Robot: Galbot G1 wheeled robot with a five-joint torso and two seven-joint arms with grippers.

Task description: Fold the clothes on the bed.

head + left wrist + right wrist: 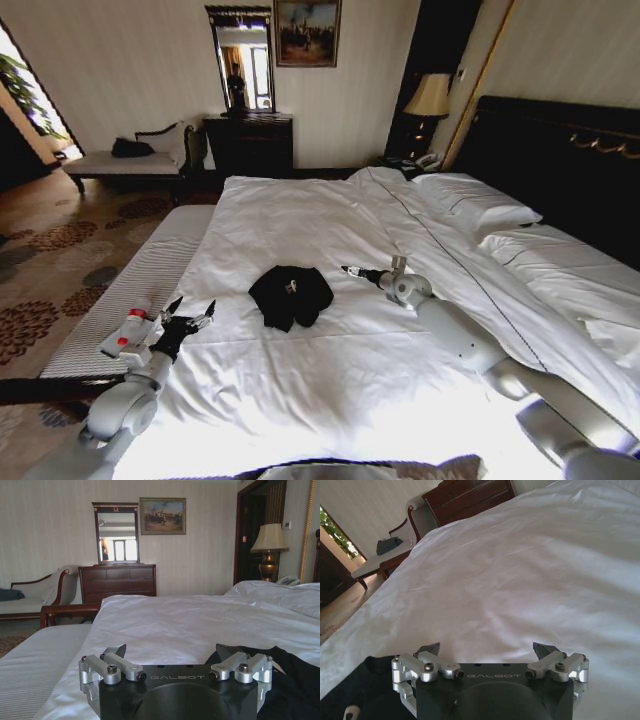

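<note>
I had both tools spread: left tool lower left, right tool beside the crumpled black T-shirt at centre of the bed. Folding hadn't begun; I judged it needed spreading flat first.

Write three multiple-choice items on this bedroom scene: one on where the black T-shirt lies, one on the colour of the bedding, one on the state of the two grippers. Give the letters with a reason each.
1. Where does the black T-shirt lie?
A. On the striped bench
B. Bunched on the duvet between the two grippers
C. On a pillow

2. What colour is the duvet on the bed?
A. White
B. Red
C. Navy

3. How do the left gripper and right gripper stand?
A. Both shut on the shirt
B. One holds a pillow
C. Both open, holding nothing

Answers: 1 B, the head view shows the crumpled shirt mid-bed with a gripper on each side. 2 A, the bedding is white in every view. 3 C, both wrist views show spread fingertips with nothing between them.
</note>
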